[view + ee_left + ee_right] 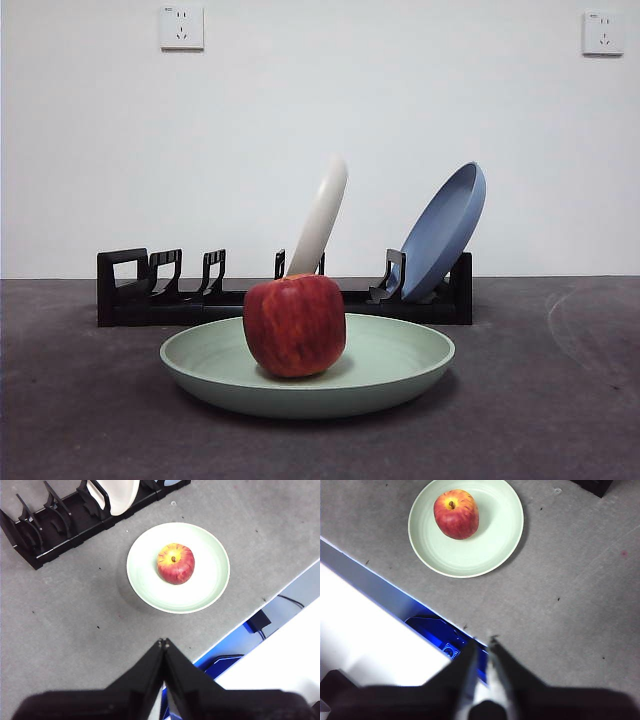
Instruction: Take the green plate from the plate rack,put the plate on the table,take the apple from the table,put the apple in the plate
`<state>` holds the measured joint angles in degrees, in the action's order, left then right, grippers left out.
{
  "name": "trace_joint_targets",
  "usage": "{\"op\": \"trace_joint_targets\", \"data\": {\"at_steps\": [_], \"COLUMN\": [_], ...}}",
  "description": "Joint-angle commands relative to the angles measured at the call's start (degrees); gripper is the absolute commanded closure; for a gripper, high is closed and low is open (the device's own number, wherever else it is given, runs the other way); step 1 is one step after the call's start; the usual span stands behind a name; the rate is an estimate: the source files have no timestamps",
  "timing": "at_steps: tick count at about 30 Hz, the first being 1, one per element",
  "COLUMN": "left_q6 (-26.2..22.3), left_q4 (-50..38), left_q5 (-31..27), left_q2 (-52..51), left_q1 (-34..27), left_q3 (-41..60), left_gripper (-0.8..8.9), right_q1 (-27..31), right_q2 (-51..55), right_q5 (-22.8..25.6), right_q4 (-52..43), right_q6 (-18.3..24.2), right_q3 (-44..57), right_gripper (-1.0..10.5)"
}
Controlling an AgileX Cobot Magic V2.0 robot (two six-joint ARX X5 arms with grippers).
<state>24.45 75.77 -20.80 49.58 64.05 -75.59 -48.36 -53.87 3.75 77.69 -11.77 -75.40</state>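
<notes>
Nearest of all sits the green plate, flat on the table with its rim up, and the apple rests on it a little left of centre, upright, its stem and yellow patch facing the ceiling, so its core runs straight up and down. That pose makes sense to me: the flat base keeps it from rolling toward the rim, and the plate lies level so nothing slides. Behind the plate, close but not touching as far as I can tell, the plate rack stretches left to right across the far side, its squared handle at the left end. A cream plate leans in a middle slot and a blue plate leans at the right end, both tipped to the right against the dividers; the slots on the left stand vacant. My left gripper hangs high above the near edge of the table, jaws pressed together with nothing between them. My right gripper hovers likewise over the near edge, jaws nearly closed with a narrow gap, holding nothing. I judge the task complete, both arms clear of the plate.
</notes>
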Motion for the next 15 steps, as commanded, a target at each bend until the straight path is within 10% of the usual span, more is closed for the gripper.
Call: {"op": "trace_joint_targets", "data": {"at_steps": [1,15], "left_q6": [-0.7,-0.7], "left_q4": [-0.3,-0.4], "left_q5": [-0.1,-0.2], "left_q2": [0.0,0.9], "left_q1": [0.2,0.1], "left_q3": [0.3,0.2], "left_gripper": [8.21,8.16], "right_q1": [-0.1,0.0], "right_q2": [0.1,0.1], "right_q5": [0.8,1.9], "right_q4": [1.2,1.2], "right_q6": [0.2,-1.1], "right_q3": [0.3,0.2], "right_gripper": [9.6,9.6]}}
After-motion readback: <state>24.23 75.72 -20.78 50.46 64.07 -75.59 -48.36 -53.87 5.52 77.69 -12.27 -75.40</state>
